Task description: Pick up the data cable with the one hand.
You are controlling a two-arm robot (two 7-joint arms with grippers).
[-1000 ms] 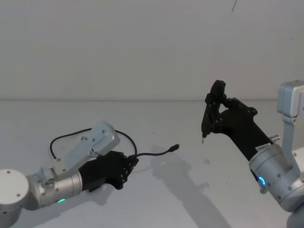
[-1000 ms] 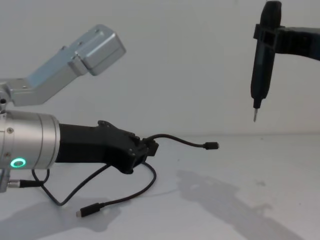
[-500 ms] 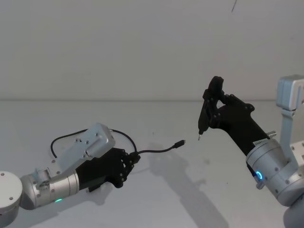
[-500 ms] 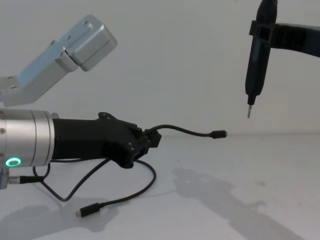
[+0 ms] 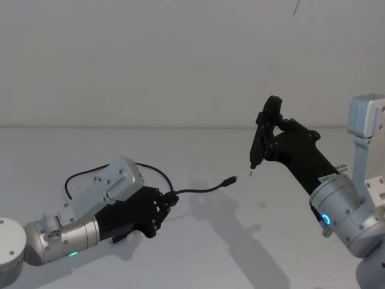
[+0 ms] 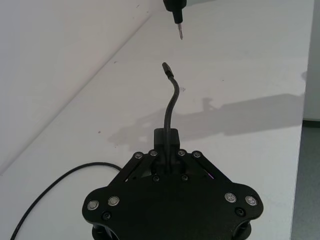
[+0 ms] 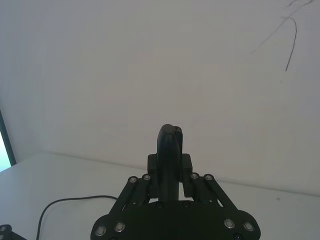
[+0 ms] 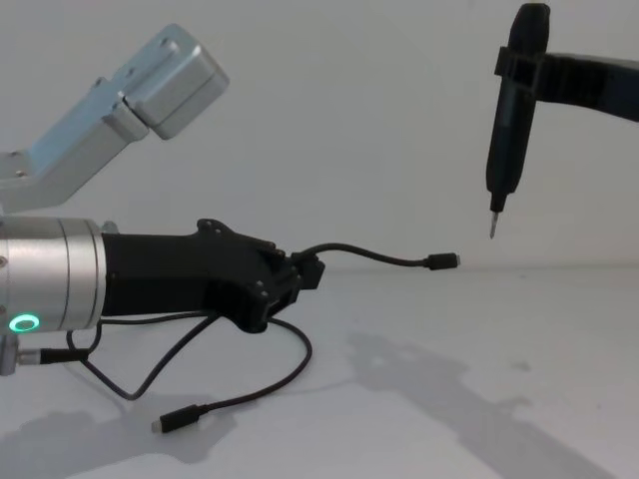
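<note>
Matt black data cable and pen tool, smooth white table

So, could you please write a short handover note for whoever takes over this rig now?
Left tool: shut on the data cable, raised off the table.
Right tool: shut on a pen-shaped probe, held high, tip down near the cable's free plug.
Cable: one end juts toward the probe; the rest loops down, its other plug lying on the table.
Done: cable grasped. Left to do: probably bringing the probe tip to the raised plug.
</note>
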